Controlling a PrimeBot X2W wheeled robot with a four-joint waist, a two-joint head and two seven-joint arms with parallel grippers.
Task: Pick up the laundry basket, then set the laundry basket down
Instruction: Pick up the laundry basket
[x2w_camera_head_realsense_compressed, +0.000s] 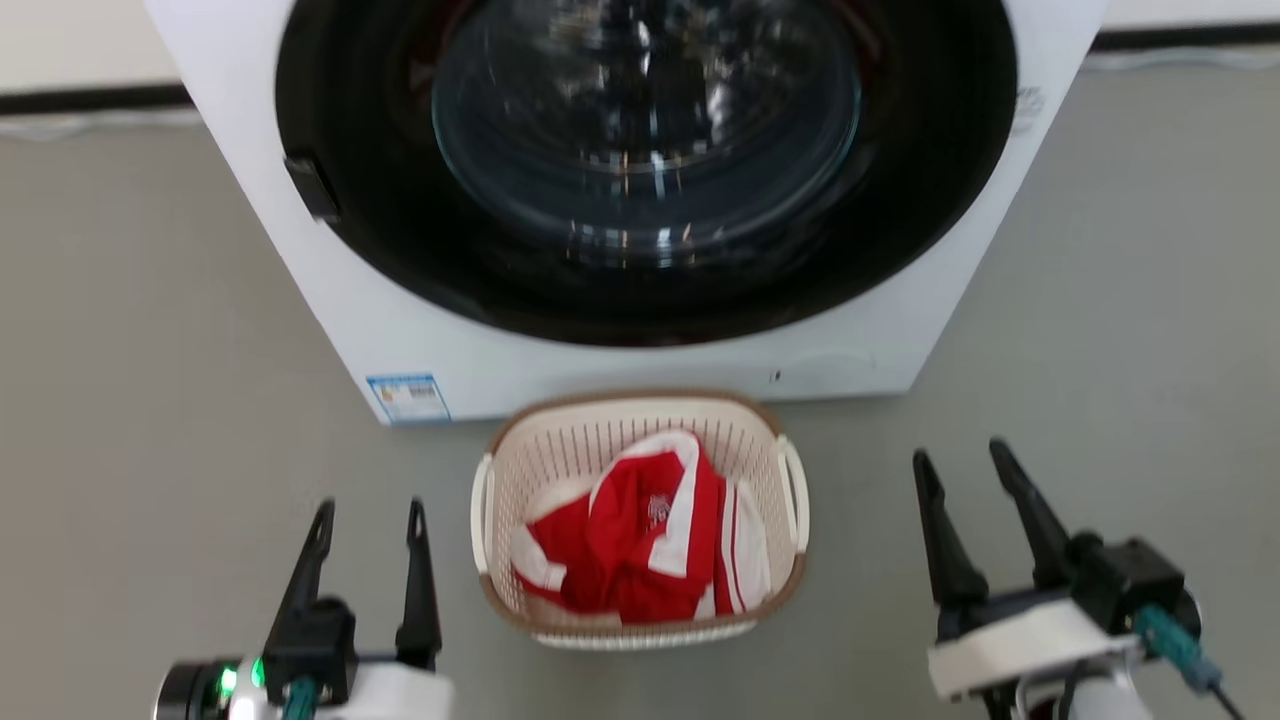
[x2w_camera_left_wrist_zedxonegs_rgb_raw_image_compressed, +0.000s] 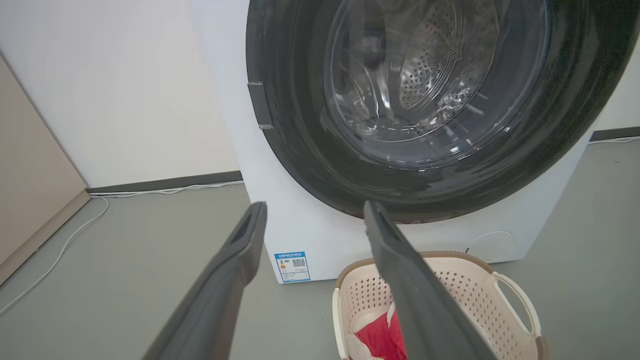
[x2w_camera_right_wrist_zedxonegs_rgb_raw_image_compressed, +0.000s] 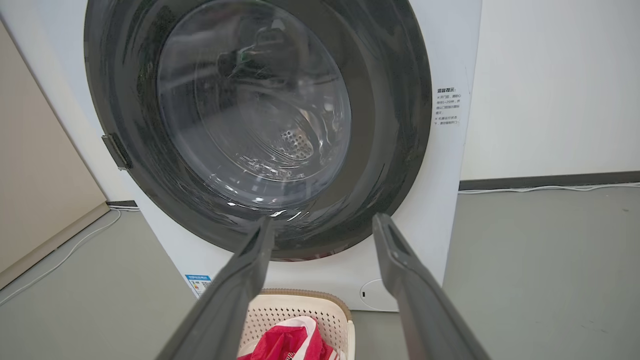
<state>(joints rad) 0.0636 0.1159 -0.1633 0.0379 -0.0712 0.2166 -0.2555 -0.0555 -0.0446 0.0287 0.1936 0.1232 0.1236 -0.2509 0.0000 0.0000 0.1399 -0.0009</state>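
Grey floor before the washer bears the basket, lower centre of the head view, between my left end effector and right end effector, both spread and empty, a handle facing each.

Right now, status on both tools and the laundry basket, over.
Left tool open, empty. Right tool open, empty. Laundry basket on floor between them, ungrasped, red-and-white garment inside. Washing machine close behind.

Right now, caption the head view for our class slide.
Open left hand and right hand flank a basket of red-and-white cloth before the washer.
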